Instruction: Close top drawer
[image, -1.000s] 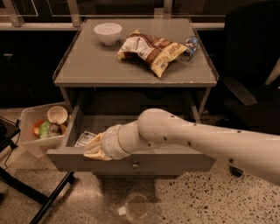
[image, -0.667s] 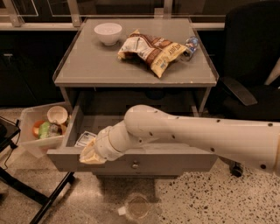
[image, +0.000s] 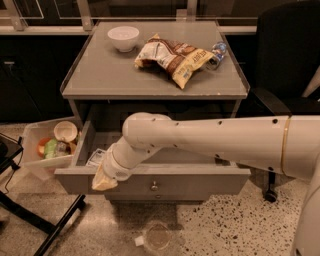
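Observation:
The top drawer (image: 200, 181) of the grey cabinet stands pulled out, its flat grey front facing me with a small round metal knob (image: 154, 186) at centre. My white arm reaches in from the right across the drawer. My gripper (image: 104, 181) hangs over the left part of the front panel's top edge, left of the knob, pointing down. Something flat and pale (image: 96, 156) lies in the drawer's left end. The lower drawers are hidden under the open one.
On the cabinet top (image: 100, 75) sit a white bowl (image: 123, 37), a chip bag (image: 172, 57) and a plastic bottle (image: 216, 52). A clear bin (image: 47, 147) with a cup and food stands at left. A black chair (image: 285, 60) stands at right. A clear cup (image: 156, 238) lies on the speckled floor.
My arm has swung left and down; the gripper dropped a little, staying at the front panel's top edge. The drawer has not visibly moved.

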